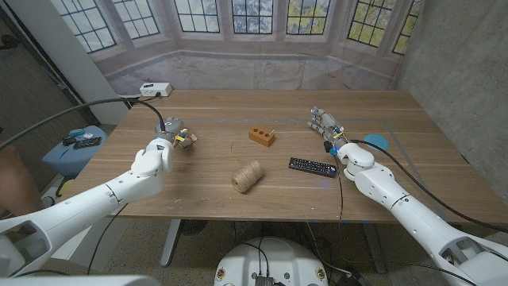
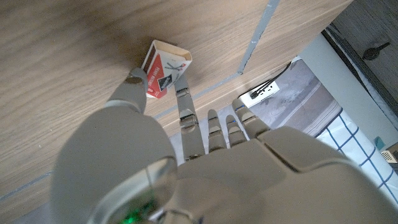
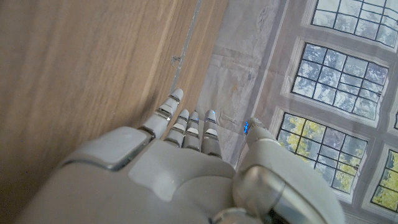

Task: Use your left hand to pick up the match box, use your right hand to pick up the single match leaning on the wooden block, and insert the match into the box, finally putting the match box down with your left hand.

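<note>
**Operator:** Report the hazards from the current position.

**Me:** My left hand (image 1: pixel 152 159) is at the match box (image 2: pixel 165 67), thumb on one side and a finger on the other. I judge the pinch shallow: the fingertips (image 2: pixel 135 79) meet the box near one end only. If I lift from here, the box may pivot or slip out and drop back onto the table (image 1: pixel 206 199). Squeezing harder could crush the card sleeve or push the tray out. I cannot tell from the left wrist view whether the box is clear of the wood or touching it, so treat the hold as unconfirmed.

**Operator:** And the other side?

**Me:** My right hand (image 1: pixel 329 129) holds nothing; its fingers are straight and slightly apart, near the table's right side. The match (image 1: pixel 271 129) leans on the wooden block (image 1: pixel 261 136), well apart from that hand. It is thin and light; a clumsy approach may knock it flat or nudge the block. The remote control (image 1: pixel 312 167) lies between my right forearm and the block, and a low sweep could catch it.

**Operator:** Describe the box.

**Me:** Small, rectangular, red printed face with white areas, pale card edges, one end showing an open tan rim. It sits on the table's left part, at my left fingertips, well apart from the block and the twine spool (image 1: pixel 247 176).
</note>
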{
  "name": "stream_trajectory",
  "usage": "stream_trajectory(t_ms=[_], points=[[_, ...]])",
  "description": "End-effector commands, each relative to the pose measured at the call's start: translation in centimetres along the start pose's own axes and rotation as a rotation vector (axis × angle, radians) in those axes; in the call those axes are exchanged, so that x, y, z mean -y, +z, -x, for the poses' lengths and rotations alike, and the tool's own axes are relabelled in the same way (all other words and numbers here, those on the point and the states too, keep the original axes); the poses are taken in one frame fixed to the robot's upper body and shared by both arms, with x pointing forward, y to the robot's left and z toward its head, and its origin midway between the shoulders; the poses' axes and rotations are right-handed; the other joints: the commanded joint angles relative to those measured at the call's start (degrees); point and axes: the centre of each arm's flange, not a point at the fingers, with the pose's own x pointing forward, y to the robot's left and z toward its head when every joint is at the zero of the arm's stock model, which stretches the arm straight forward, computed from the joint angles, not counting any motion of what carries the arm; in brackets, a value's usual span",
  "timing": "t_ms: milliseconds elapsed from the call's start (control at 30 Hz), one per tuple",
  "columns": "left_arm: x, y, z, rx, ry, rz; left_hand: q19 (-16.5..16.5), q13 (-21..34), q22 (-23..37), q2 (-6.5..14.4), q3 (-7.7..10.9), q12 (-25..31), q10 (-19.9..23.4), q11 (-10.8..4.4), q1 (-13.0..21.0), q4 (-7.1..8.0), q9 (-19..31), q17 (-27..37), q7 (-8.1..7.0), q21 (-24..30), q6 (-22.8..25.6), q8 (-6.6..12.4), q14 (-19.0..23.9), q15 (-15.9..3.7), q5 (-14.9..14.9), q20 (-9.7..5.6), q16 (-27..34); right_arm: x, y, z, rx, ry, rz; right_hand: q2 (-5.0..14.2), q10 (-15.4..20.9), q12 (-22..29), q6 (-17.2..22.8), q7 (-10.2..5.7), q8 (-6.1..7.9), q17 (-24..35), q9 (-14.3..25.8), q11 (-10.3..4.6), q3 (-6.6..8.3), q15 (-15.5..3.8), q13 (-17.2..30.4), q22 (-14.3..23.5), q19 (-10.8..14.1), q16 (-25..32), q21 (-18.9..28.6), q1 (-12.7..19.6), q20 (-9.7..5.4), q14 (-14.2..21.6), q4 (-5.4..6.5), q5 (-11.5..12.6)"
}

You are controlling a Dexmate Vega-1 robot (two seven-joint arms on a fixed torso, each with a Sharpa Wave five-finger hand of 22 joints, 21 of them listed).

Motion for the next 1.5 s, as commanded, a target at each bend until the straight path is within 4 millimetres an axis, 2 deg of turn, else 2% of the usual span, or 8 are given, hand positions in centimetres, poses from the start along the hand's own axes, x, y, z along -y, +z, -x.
stream_trajectory(t_ms=[33,467,1500], points=[[-0.3,0.3,0.4,0.001,0.011,0.003,0.4,0.1,0.2,0.8,-0.14,-0.1,0.3,-0.16,0.9,0.03,0.2,0.1,0.07,0.0,0.0,-0.19,0.6,0.11,0.3,0.10,0.1,0.1,0.1,0.3,0.001,0.005,0.001,0.08,0.2,0.2,0.3,0.44,-0.04,0.3,0.2,0.09,0.07,0.46,0.2,0.2,0.1,0.3,0.4,-0.5,0.38,0.0,-0.31,-0.1],[-0.7,0.7,0.6,0.018,0.024,0.010,0.5,0.1,0.2,0.9,-0.30,-0.2,0.6,-0.03,1.2,0.08,0.5,0.1,-0.05,-0.1,0.3,-0.14,0.8,0.10,0.4,0.13,0.0,0.3,0.5,0.5,0.002,0.005,0.011,0.10,0.2,0.2,0.3,0.48,-0.02,0.3,0.2,0.09,0.08,0.48,0.2,0.2,0.1,0.3,0.3,-0.5,0.37,0.0,-0.33,-0.1],[-2.6,3.7,1.2,0.076,0.068,0.046,0.7,0.1,0.2,1.0,-0.60,-0.5,1.0,-0.22,1.7,0.12,1.1,0.1,-0.21,-0.2,0.8,0.00,1.2,0.00,0.4,0.13,0.0,1.2,1.5,1.2,0.026,0.012,0.034,0.11,0.2,0.2,0.3,0.51,-0.04,0.3,0.2,0.16,0.12,0.45,0.2,0.2,0.1,0.3,0.3,-0.6,0.46,-0.1,-0.41,-0.1]])
